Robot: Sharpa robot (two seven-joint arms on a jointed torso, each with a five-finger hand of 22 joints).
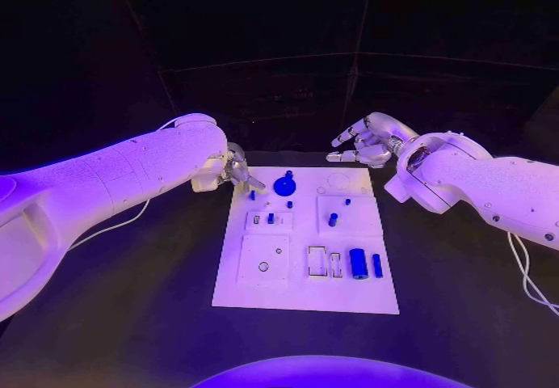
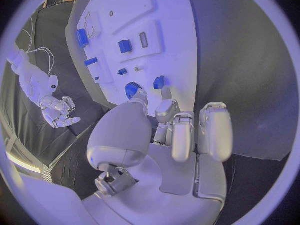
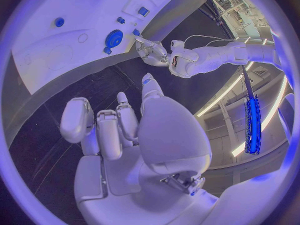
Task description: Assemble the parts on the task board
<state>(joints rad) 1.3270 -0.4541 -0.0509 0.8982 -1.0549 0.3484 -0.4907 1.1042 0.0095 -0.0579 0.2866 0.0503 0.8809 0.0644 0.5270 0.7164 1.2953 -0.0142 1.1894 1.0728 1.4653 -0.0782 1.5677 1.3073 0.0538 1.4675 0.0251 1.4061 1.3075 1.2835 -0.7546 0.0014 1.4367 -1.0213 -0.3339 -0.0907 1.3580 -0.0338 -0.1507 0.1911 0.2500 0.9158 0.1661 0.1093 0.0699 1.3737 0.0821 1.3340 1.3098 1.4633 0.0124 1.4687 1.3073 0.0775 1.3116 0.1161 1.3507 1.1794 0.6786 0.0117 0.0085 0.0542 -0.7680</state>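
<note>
1. The left robot hand [image 1: 237, 174] is at the far left corner of the white rectangular task board [image 1: 305, 301], fingertips on or just above a small blue peg-like part [image 1: 252, 195]. Whether it is actually pinched I cannot tell: in the left wrist view the fingers [image 2: 181, 135] curl toward the small blue part [image 2: 159, 82] without plainly closing on it.
2. The right robot hand [image 1: 371, 140] hovers over the black tabletop [image 1: 128, 315] beyond the board's far right corner, fingers spread, holding nothing.
3. Likely step: picking up that small part. Close the fingertips squarely on its sides, keeping clear of the round blue gear-like part [image 1: 284, 186] just beside it.
4. Lift straight up so the part does not tip or catch on the board.
5. Other blue pieces, including the blue cylinder [image 1: 359, 263] near the right edge, lie further along the board; avoid sweeping the arm over them.
</note>
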